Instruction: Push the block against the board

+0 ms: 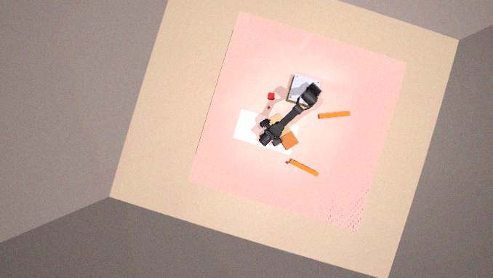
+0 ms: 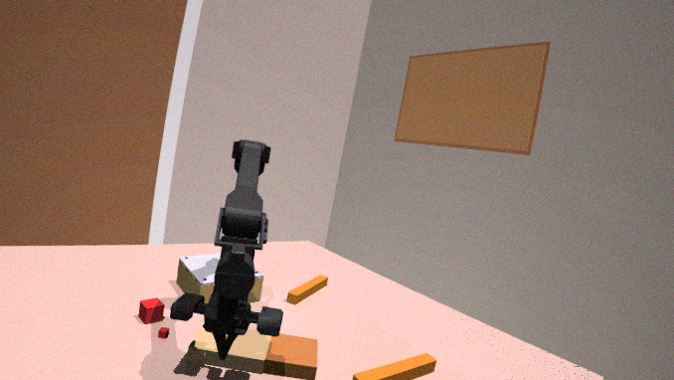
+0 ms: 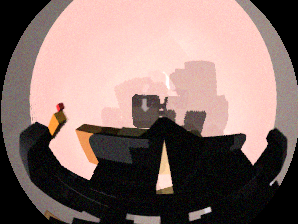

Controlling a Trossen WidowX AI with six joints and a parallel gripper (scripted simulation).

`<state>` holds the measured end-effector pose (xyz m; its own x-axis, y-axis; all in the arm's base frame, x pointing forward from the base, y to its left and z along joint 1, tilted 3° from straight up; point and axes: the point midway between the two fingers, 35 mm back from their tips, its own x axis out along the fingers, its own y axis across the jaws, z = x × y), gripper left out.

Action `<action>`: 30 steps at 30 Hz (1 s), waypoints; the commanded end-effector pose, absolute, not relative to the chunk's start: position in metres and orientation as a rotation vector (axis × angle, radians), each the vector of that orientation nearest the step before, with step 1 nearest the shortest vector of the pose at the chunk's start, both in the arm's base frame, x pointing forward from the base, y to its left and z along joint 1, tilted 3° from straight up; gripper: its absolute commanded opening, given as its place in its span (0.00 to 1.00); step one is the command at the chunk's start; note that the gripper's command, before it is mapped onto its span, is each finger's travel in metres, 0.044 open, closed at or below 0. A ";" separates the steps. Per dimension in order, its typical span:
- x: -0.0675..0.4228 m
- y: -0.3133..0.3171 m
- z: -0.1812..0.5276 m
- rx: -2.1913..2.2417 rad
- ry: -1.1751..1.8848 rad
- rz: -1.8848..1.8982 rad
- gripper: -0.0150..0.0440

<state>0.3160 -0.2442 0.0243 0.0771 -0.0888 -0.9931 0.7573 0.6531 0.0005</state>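
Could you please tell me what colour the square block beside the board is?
The square block is orange; the exterior view shows it best.

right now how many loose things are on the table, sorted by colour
red cubes: 3, a larger one and two tiny ones
thin orange bars: 2, one far, one near
orange square block: 1
tan board: 1
total: 7
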 end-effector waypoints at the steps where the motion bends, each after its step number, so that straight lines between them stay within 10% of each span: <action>1: 0.309 -0.241 -0.017 0.643 1.396 -0.702 0.25; 30: 0.296 -0.225 -0.018 0.644 1.398 -0.702 0.25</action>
